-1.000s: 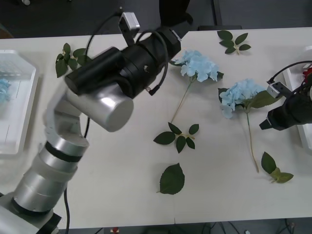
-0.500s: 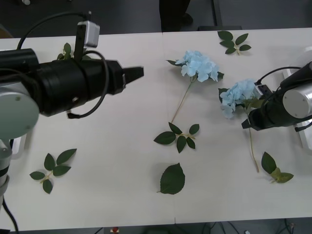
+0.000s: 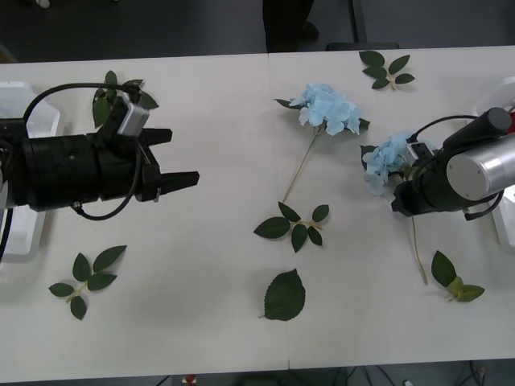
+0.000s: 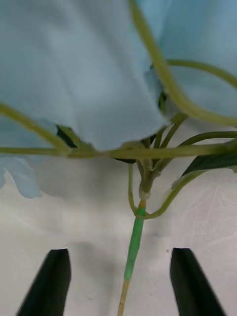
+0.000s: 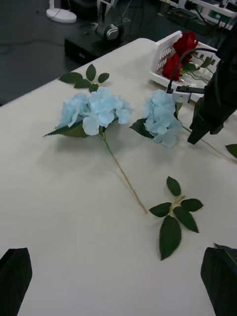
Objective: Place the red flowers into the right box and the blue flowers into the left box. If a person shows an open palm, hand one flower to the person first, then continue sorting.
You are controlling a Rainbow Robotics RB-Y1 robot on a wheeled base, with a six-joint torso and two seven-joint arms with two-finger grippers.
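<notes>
- On the near part of the white tabletop (image 3: 201, 322) lie loose green leaf sprigs (image 3: 295, 226); none touches a tool.
- The left tool (image 3: 179, 158) hangs over the left half of the tabletop with its black fingers spread apart and nothing between them; it points toward the blue flowers (image 3: 328, 107).
- The right tool (image 3: 400, 201) sits low over the stem (image 4: 133, 247) of the right-hand blue flower (image 3: 389, 159), just below its head; its fingers (image 4: 49, 289) stand apart on either side of the stem, not touching it.
- The other blue flower lies farther back, near the middle.
- The left box (image 3: 32, 121) sits at the far left edge; the right box (image 5: 165, 54), at the far right, holds the red flowers (image 5: 180, 52).
</notes>
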